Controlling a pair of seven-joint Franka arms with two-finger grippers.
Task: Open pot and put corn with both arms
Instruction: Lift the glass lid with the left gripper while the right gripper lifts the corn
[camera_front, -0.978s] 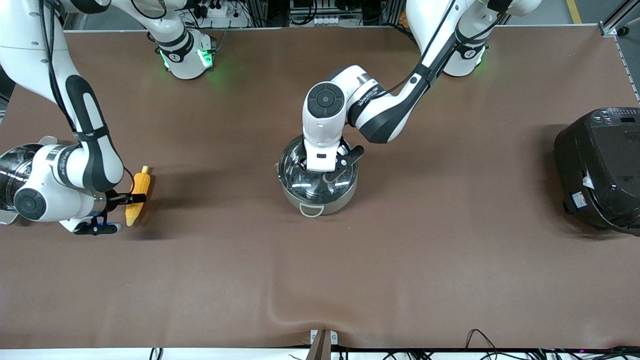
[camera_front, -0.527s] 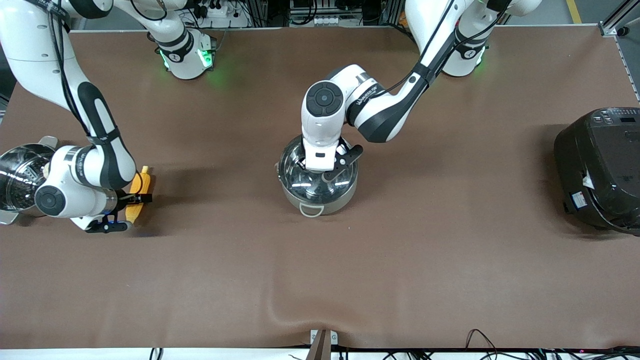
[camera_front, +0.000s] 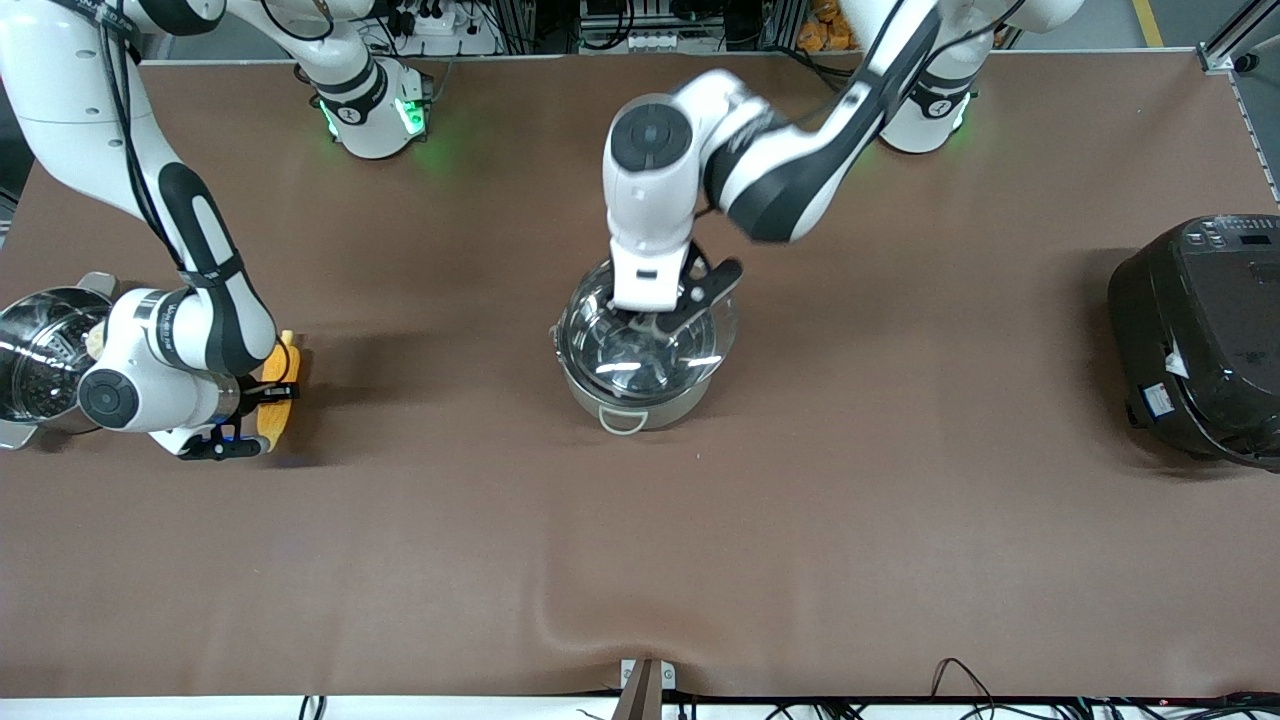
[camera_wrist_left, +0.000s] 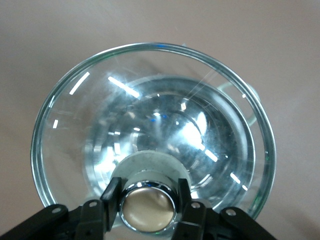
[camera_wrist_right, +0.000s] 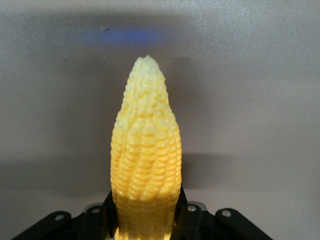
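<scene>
The steel pot (camera_front: 640, 408) stands mid-table. My left gripper (camera_front: 655, 318) is shut on the copper-coloured knob (camera_wrist_left: 148, 207) of the clear glass lid (camera_front: 690, 345) and holds the lid a little above the pot, level. In the left wrist view the fingers (camera_wrist_left: 111, 197) clamp the knob from both sides, and the lid (camera_wrist_left: 150, 100) fills the view. The yellow corn (camera_front: 280, 395) is at the right arm's end of the table. My right gripper (camera_front: 268, 392) is closing on the corn's thick end (camera_wrist_right: 146, 170). Its tapered tip points away from the gripper.
A steel steamer pot (camera_front: 40, 365) stands at the table edge beside the right gripper. A large black rice cooker (camera_front: 1200, 330) stands at the left arm's end. A brown cloth (camera_front: 640, 560) covers the table, with a ripple near the front edge.
My left arm has risen and lifted the lid off the pot. My right arm has shifted slightly along the corn, with its fingers around it.
</scene>
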